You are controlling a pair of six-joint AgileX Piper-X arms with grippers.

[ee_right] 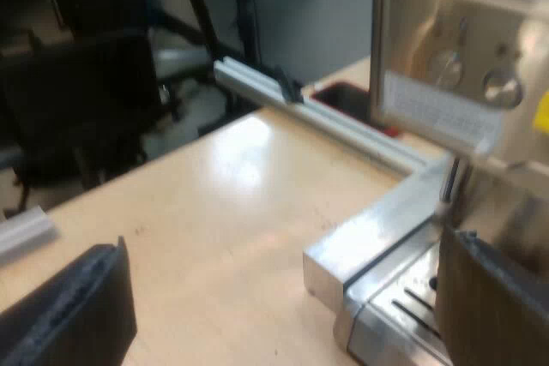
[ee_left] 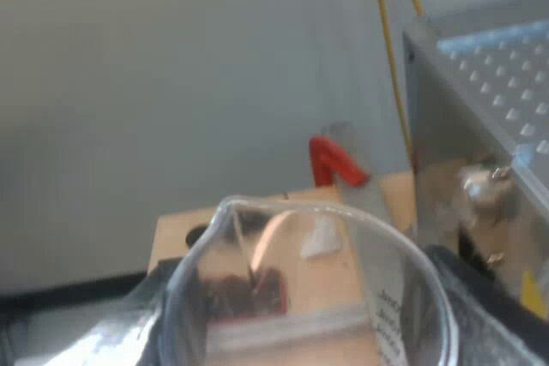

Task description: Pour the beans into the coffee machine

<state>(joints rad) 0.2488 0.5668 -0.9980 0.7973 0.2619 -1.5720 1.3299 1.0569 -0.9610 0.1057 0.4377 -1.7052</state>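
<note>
In the left wrist view, the left hand (ee_left: pixel 300 310) is clamped on the measuring glass (ee_left: pixel 309 237), with a black finger pressed against each side of its clear wall. The glass is empty. The glass is near the metal side of the espresso machine (ee_left: pixel 480 126), whose dimpled top plate shows beside it. Beyond the rim a red end (ee_left: pixel 330 165) sticks up over a pale wooden board (ee_left: pixel 176 233). In the right wrist view, the right hand (ee_right: pixel 283 250) has its fingers spread wide with nothing between them. It hangs over the wooden surface (ee_right: pixel 214 203) at the machine's front, near the drip tray (ee_right: pixel 403 302). A metal rail (ee_right: pixel 326 117) runs along the surface beyond.
</note>
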